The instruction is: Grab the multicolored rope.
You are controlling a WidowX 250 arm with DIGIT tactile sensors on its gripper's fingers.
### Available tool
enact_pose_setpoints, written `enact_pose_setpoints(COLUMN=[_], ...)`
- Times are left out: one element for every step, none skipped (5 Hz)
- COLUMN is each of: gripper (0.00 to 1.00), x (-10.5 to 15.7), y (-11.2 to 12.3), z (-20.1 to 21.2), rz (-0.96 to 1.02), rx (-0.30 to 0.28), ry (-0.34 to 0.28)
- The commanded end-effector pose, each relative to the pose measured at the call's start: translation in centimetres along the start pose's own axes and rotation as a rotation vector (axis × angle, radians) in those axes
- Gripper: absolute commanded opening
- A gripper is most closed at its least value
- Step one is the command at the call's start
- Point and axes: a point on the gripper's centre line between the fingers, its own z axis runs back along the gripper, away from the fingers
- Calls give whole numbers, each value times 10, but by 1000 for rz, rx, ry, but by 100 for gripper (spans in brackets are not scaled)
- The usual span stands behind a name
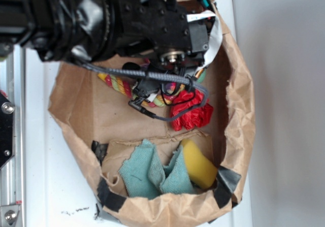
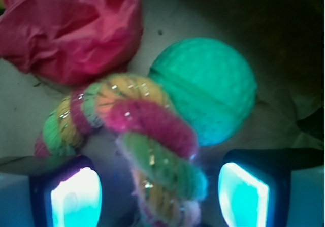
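A white tabletop (image 1: 284, 85) carries a torn brown paper bag (image 1: 238, 110), and my arm hangs over its upper half. In the wrist view my gripper (image 2: 160, 191) stands wide open, its two pads either side of the multicolored rope (image 2: 152, 151) at lower centre, neither touching it, the green ball (image 2: 208, 87) just above. The red paper flower (image 2: 71, 26) fills the upper left; in the exterior view's lower centre lie a teal cloth (image 1: 150, 173) and yellow sponge (image 1: 199, 165).
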Motion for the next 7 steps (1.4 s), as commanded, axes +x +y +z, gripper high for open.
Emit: enact_pose_setpoints(gripper=[0,0,0,0,0,0,0], x=[10,10,11,13,14,9,3], y=[4,4,5,10,25,41,43], z=[16,16,17,32,74,122,163], rz=[22,20,29,87,345,612,851], rx=[38,36,33,38,27,-2,-9], ry=[-46,-48,-50,-70,-54,-59,-46])
